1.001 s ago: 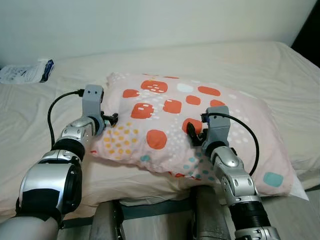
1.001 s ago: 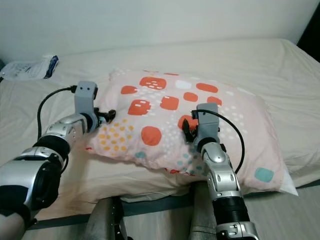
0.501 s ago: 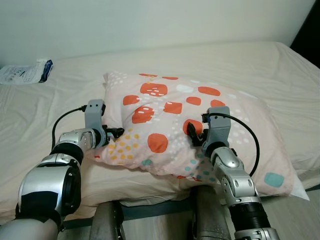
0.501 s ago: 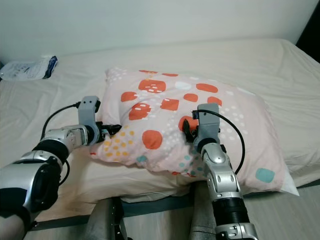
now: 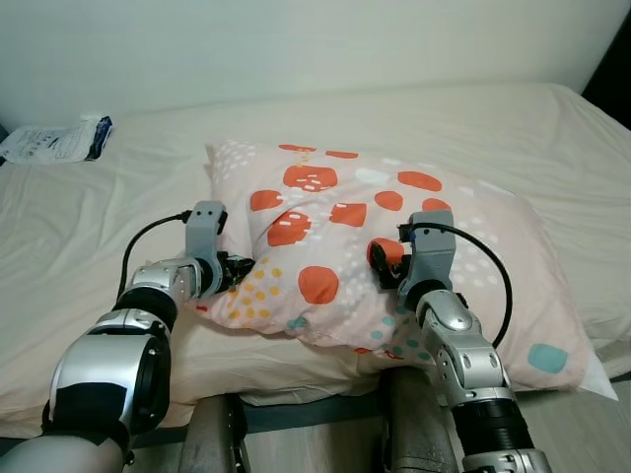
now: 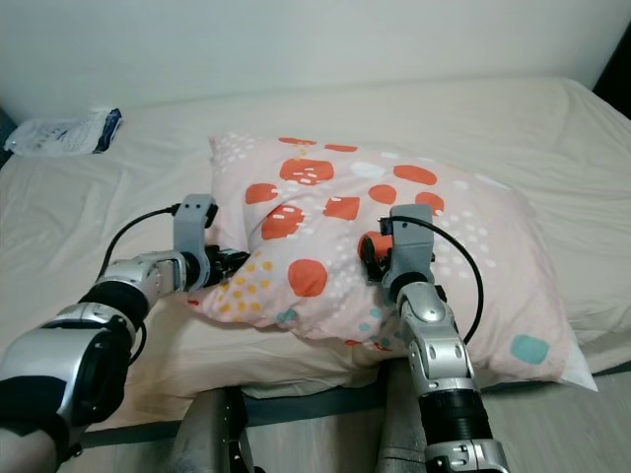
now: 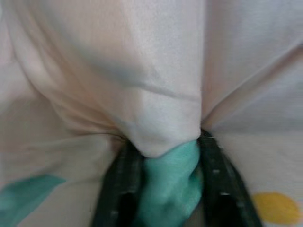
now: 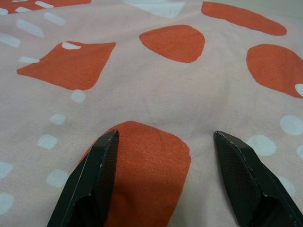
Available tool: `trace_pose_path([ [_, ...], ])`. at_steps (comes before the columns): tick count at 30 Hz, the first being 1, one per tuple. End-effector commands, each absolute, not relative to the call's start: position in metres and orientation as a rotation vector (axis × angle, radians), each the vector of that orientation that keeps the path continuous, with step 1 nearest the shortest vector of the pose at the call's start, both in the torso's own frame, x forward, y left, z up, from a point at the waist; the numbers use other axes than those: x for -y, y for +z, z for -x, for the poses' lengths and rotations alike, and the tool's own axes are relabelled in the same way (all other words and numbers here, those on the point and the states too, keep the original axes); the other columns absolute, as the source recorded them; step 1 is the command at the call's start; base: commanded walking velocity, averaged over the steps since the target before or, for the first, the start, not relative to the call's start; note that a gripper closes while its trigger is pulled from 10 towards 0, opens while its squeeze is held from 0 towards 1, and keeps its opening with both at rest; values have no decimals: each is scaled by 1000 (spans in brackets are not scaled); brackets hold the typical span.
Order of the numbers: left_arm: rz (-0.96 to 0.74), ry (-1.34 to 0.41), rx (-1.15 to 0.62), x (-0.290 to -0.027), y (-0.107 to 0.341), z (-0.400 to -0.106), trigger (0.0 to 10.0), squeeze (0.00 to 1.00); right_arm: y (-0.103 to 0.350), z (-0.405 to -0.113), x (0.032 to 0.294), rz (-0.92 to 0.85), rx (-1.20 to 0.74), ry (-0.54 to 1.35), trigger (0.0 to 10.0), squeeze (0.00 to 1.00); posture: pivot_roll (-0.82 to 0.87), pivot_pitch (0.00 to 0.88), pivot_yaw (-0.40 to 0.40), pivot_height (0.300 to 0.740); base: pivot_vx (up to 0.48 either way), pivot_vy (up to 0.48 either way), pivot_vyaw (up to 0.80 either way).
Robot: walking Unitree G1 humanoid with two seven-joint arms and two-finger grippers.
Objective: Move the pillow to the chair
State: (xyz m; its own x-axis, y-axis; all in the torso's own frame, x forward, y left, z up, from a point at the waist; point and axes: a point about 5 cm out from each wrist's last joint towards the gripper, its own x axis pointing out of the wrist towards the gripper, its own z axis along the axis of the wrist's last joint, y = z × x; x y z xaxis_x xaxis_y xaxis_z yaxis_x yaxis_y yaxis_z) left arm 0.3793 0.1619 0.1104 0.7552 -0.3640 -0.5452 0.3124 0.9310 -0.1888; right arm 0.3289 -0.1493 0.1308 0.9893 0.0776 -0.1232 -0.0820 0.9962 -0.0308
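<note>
Pillow (image 5: 394,246) lies on the bed (image 5: 118,197), its near-left corner bunched tight between the closed fingers of the left gripper (image 5: 240,269) (the left wrist view shows fabric squeezed between them). That hold takes only a fold of cover, so a lift from there could, I judge, let the cloth slip free or leave the bulk sagging. Further right, the right gripper (image 8: 165,182) rests spread wide with the pillow's top flat between its tips, gripping nothing, so that side would drag.
</note>
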Motion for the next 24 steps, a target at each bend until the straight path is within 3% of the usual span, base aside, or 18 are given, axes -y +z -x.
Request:
trace_pose_path([
  [1, 86, -391, -682, -153, 89, -368, 0, 0, 128, -330, 150, 43, -137, 61, 10000, 0, -26, 171, 47, 534, 0, 0, 0],
  [14, 132, -324, -632, -163, 94, -372, 0, 0, 132, -336, 176, -9, -146, -116, 10000, 0, -23, 163, 47, 534, 0, 0, 0],
  [15, 158, -268, -592, -178, 103, -376, 0, 0, 136, -339, 195, -46, -145, -211, 10000, 0, -21, 154, 45, 534, 0, 0, 0],
  [17, 175, -228, -562, -190, 110, -378, 0, 0, 138, -341, 208, -72, -143, -274, 10000, 0, -21, 153, 45, 534, 0, 0, 0],
  [21, 175, -228, -562, -190, 110, -378, 0, 0, 138, -341, 208, -72, -143, -274, 10000, 0, -21, 153, 45, 534, 0, 0, 0],
  [22, 192, -191, -532, -204, 118, -380, 0, 0, 141, -342, 218, -88, -138, -315, 10000, 0, -21, 149, 45, 534, 0, 0, 0],
  [24, 192, -191, -532, -204, 118, -380, 0, 0, 141, -342, 218, -88, -138, -315, 10000, 0, -21, 149, 45, 534, 0, 0, 0],
])
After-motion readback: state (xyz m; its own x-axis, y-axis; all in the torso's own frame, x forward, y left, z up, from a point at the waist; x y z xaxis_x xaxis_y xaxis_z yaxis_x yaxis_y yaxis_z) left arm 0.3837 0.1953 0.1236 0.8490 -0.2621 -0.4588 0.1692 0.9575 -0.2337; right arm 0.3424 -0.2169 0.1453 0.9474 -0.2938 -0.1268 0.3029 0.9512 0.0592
